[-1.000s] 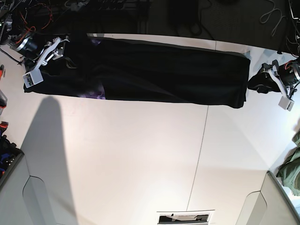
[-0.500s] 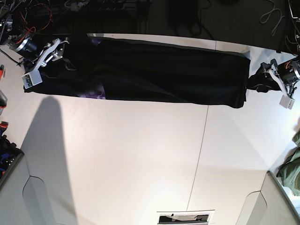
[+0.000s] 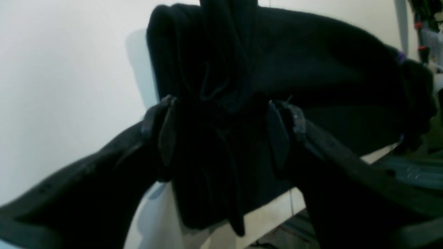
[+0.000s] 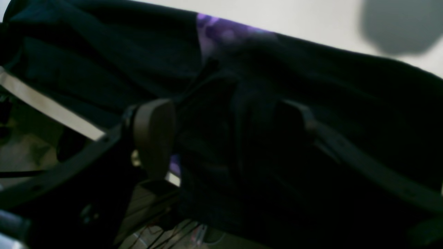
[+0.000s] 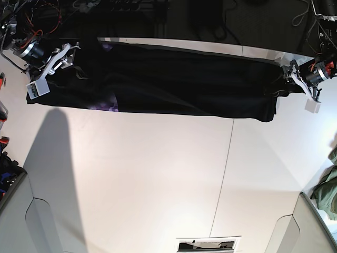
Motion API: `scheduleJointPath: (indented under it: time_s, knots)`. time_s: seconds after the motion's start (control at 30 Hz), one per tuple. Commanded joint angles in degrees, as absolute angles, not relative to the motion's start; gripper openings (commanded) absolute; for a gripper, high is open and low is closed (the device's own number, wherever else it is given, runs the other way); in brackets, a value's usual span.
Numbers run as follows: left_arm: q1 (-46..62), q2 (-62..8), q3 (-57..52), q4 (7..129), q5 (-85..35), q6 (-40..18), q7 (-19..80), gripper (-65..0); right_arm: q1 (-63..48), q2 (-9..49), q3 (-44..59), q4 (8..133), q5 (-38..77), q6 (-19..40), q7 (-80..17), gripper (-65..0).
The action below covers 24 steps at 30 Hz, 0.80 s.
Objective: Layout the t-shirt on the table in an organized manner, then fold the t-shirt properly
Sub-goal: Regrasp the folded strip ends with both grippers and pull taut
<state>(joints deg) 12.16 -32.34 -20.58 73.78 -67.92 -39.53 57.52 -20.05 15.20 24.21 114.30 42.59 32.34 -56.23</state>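
Black t-shirt (image 5: 174, 87) stretches along far edge of table (image 5: 158, 174): you have one gripper at each end of band for folding. Left gripper (image 3: 221, 135) is open over bunched hem cloth; right gripper (image 4: 225, 138) straddles fabric near purple print (image 4: 221, 33), closure unclear.

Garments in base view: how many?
2. The black t-shirt stretches across the far side of the table; an olive-green garment sits at the right edge, partly cropped. More may lie outside the frame.
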Motion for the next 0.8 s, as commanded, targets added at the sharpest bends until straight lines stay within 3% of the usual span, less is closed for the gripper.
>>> scheduleJointPath:
  time_s: [0.0, 0.5, 0.7, 0.77]
  knots:
    - [11.73, -32.88, -20.91, 73.52, -68.14, -40.00, 57.21, -22.8, -19.88, 15.84, 24.51, 115.11, 43.29, 32.36, -55.31, -20.9]
    - [11.75, -29.85, -20.64, 72.16, -68.20, -40.00, 57.25, -24.9, -19.88, 15.84, 24.51, 115.11, 43.29, 32.36, -55.29, -20.9]
    - [11.75, -29.85, -20.64, 72.58, -67.55, -40.00, 54.96, -61.9, -19.86, 15.84, 24.51, 115.11, 43.29, 32.36, -55.05, -20.9]
    - [11.57, -29.82, -20.64, 72.58, -65.47, -40.00, 53.06, -65.0, -19.86, 15.84, 24.51, 115.11, 43.29, 32.36, -54.87, -20.9]
